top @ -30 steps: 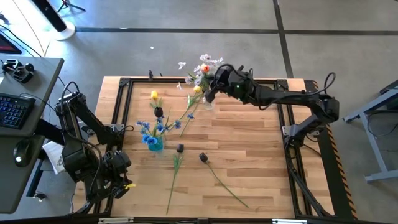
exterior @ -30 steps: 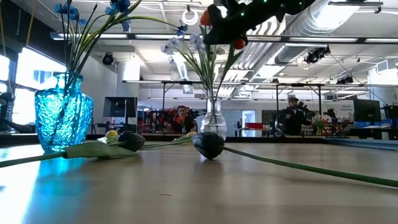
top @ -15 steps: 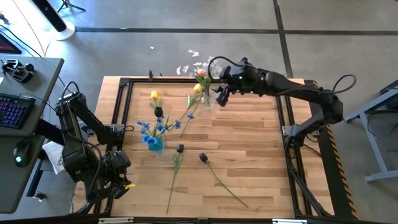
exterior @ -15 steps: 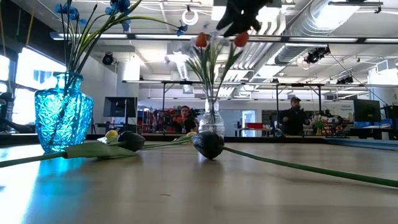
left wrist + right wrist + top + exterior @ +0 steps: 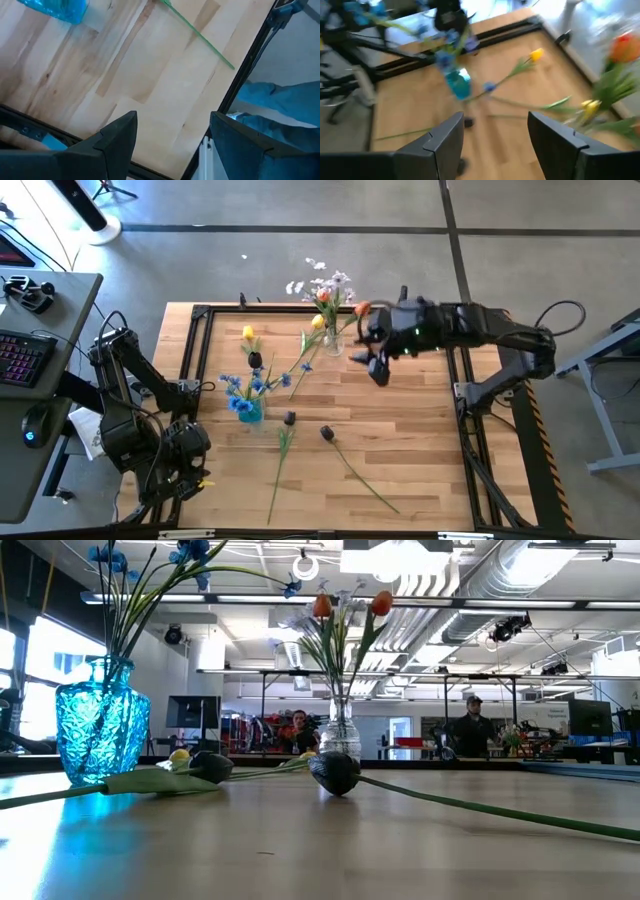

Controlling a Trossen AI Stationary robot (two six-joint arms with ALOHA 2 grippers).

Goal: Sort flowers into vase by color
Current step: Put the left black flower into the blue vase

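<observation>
Flowers: orange-red tulips (image 5: 324, 297) and white-lilac sprigs (image 5: 318, 280) stand in the clear vase (image 5: 331, 340) at the table's far edge; blue blossoms (image 5: 238, 386) fill the blue vase (image 5: 250, 412). The right gripper (image 5: 378, 370) hangs released beside the clear vase. The left gripper (image 5: 170, 135), spread empty, waits at the near left corner.

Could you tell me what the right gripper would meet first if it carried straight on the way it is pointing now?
The right gripper, open and empty, points across the table toward the blue vase. Its wrist view looks down onto bare table first, so it would probably meet the wood, or the green stems, before the vase; depth is unclear.
</observation>
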